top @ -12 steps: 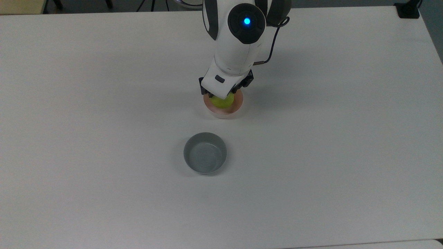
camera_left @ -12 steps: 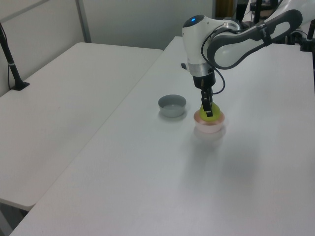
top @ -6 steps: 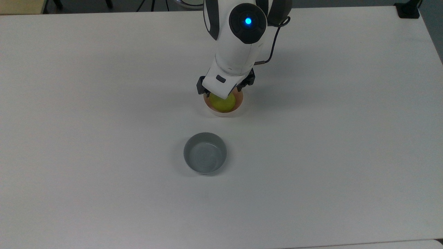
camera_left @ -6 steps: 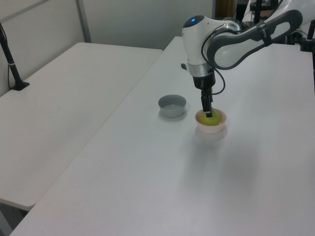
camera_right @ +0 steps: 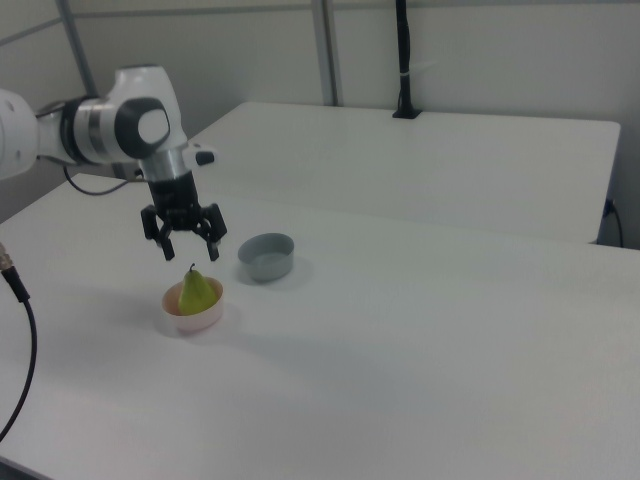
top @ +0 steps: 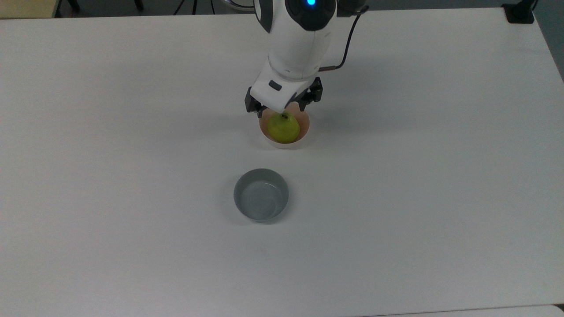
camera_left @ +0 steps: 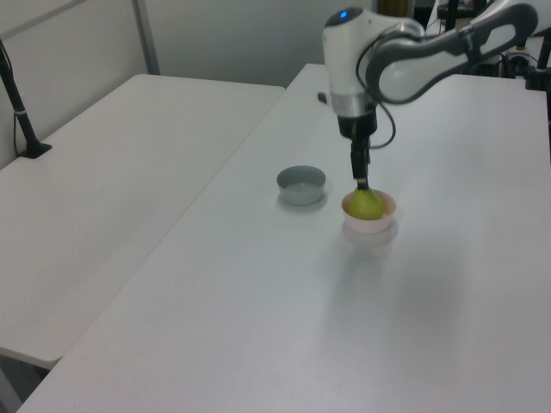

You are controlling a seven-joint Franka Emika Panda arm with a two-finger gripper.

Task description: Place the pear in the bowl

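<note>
In the right view the arm reaches in from the upper left of the frame, and its gripper (camera_right: 191,250) hangs just above the pear (camera_right: 196,293) with the two fingers (camera_right: 213,243) spread apart, holding nothing. The pear stands upright in the pale pink bowl (camera_right: 190,317) at the left of centre: broad end down inside the bowl, narrow end and dark stem up, so its long axis runs near vertical. To the right of the pink bowl, a little higher in the frame, sits the grey bowl (camera_right: 268,256), apart from it on the white table (camera_right: 420,360).

In the top view the grey bowl (top: 261,194) lies near the centre of the frame, with the pink bowl (top: 304,134) above it and slightly right. The pear (top: 284,128) fills much of that bowl, its stem toward the top of the frame, at the lower edge of the gripper (top: 283,105).

In the left view the pear (camera_left: 366,205) pokes above the rim of the bowl (camera_left: 371,224) at the right of centre.
</note>
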